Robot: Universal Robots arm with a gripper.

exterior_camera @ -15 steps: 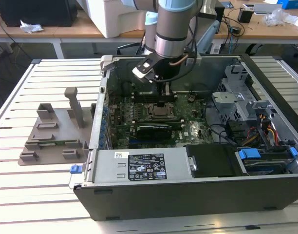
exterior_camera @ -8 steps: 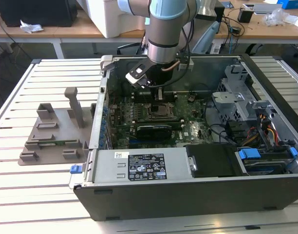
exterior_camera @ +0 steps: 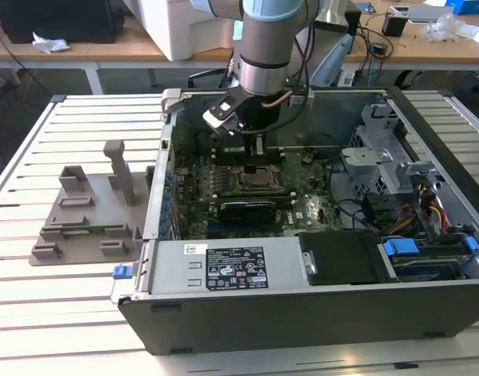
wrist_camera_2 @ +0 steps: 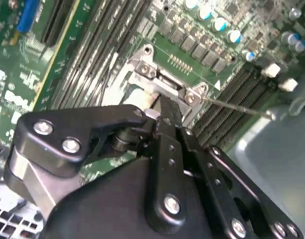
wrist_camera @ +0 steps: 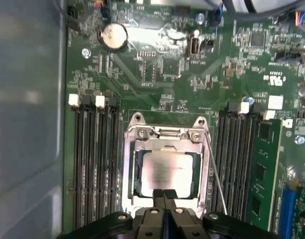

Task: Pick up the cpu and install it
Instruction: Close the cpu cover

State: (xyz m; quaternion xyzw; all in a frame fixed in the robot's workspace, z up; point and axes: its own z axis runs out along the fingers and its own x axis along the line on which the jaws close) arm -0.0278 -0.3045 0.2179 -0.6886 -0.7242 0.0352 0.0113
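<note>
Exterior view: the arm [exterior_camera: 264, 47] reaches down into an open case [exterior_camera: 318, 305] that lies on its side on the slatted tabletop [exterior_camera: 75, 117], which leaves the board [exterior_camera: 310, 207] facing up for vertical access. The tool [exterior_camera: 257, 146] hangs directly above the socket [exterior_camera: 241, 182], near the middle of the board. A grey tray [exterior_camera: 87, 223] sits on the tabletop beside the case, at the exterior view's left, and a green memory module lies in its holders. First wrist view: the cpu [wrist_camera: 167, 170] lies flat inside the socket [wrist_camera: 165, 133], its silvery top up and its edges square to the frame, so it is judged to be seated in place rather than carried. The tool [wrist_camera: 164, 195] has its two fingers drawn together with no gap and nothing between them. The tips are at the edge of the cpu, but whether they touch it or sit just above it cannot be told. The lever [wrist_camera: 216, 174] runs at a slant alongside the frame, apart from it, and is judged unlatched. Memory slots [wrist_camera: 92, 164] flank the socket on both sides. Second wrist view: the tool [wrist_camera_2: 165, 113] points down at the hinge end of the socket [wrist_camera_2: 162, 82], fingers narrow. The lever [wrist_camera_2: 237, 107] projects clear of the frame, and the tool body covers the cpu.
</note>
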